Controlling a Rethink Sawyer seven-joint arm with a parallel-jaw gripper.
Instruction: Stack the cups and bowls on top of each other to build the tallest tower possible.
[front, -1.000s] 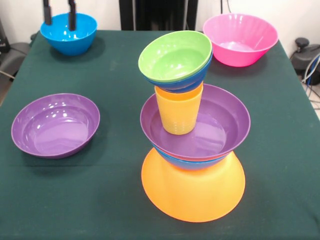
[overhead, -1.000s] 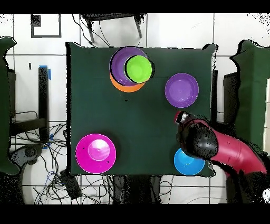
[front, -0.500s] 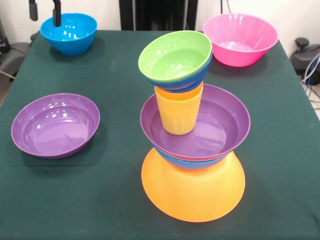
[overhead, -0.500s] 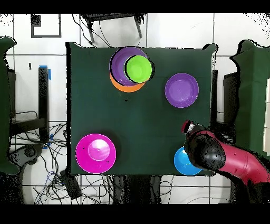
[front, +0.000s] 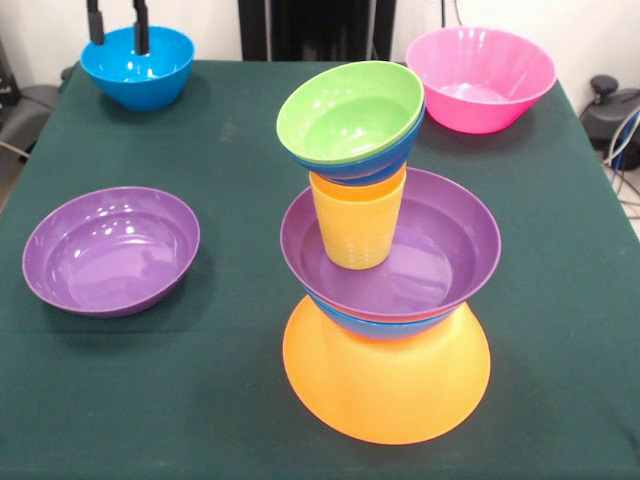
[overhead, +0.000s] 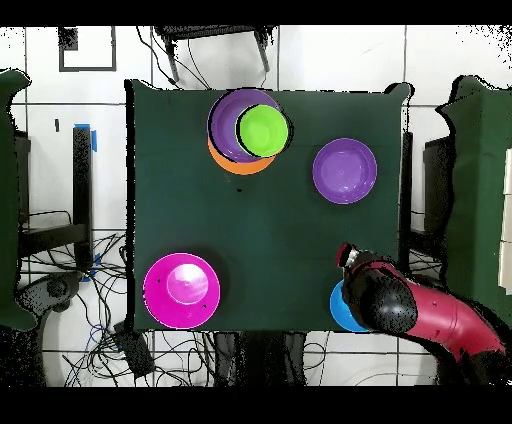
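The tower (front: 386, 300) stands at the front centre: an upside-down yellow-orange bowl (front: 385, 385), a blue bowl (front: 378, 326), a purple bowl (front: 430, 250), a yellow ribbed cup (front: 358, 228), a dark blue bowl (front: 372, 164) and a green bowl (front: 350, 108) on top, tilted. From above the tower (overhead: 245, 130) sits near the top edge. My gripper (front: 118, 25) hangs open over the left half of a bright blue bowl (front: 140, 68) at the far left corner, with nothing held. In the overhead view the arm (overhead: 420, 315) covers part of that blue bowl (overhead: 340, 308).
A loose purple bowl (front: 110, 250) rests at the left, seen from above as a purple bowl (overhead: 345, 170). A large pink bowl (front: 482, 78) sits at the far right corner, the pink bowl (overhead: 181, 290) from above. Green cloth (front: 230, 150) covers the table; cables lie beyond its edges.
The gripper moved farther back and lower, and now hangs over the blue bowl. The bowls and tower have not moved.
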